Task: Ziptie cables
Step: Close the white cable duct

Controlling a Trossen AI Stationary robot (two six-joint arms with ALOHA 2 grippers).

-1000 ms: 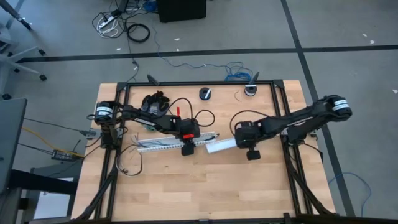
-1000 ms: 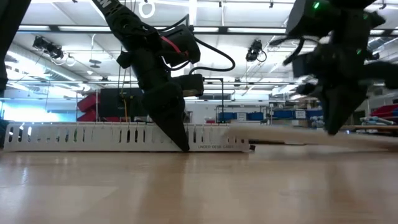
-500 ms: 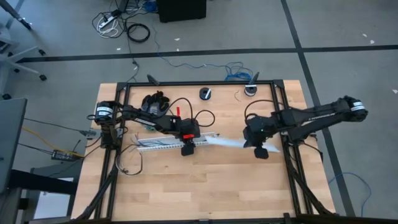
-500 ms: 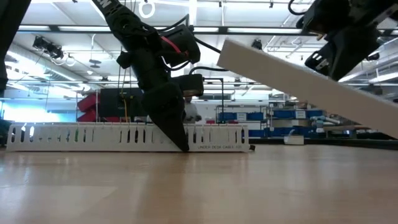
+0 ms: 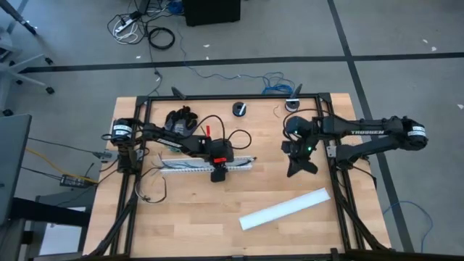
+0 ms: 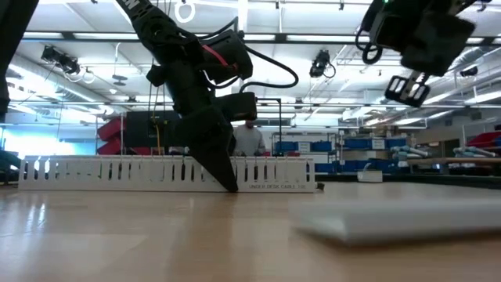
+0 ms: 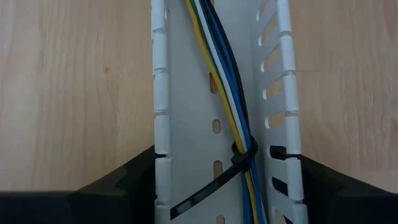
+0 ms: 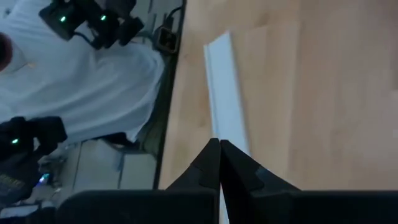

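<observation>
The white slotted duct (image 5: 206,164) lies on the table, left of centre. The cables (image 7: 227,93), yellow, white, blue and dark wires, run along its channel. A black ziptie (image 7: 244,155) loops around them. My left gripper (image 5: 217,172) points steeply down with its fingers on either side of the duct (image 7: 217,124). My right gripper (image 5: 301,167) hangs shut and empty above the table's right part, also seen in the low view (image 6: 407,88). A flat white cover strip (image 5: 285,209) lies on the table, near the front right. My left gripper clasps the duct across its width, one finger (image 7: 134,183) against one outer slotted wall (image 7: 160,155) and the other finger (image 7: 323,183) against the opposite wall (image 7: 287,155). It comes slanting down from above. The duct rests flat on the table (image 6: 156,174).
Black frame rails (image 5: 330,145) edge the table. A dark bundle (image 5: 180,119) and two small round items (image 5: 239,109) (image 5: 292,105) sit near the far edge. A person in a white shirt (image 8: 93,93) shows beyond the table in the right wrist view.
My right gripper has risen, turned about and drawn back toward the table's far right. The white cover strip was at the duct's right end. It was tipped up with one end high, and now lies flat near the front right, clear of the gripper. My left gripper kept still.
</observation>
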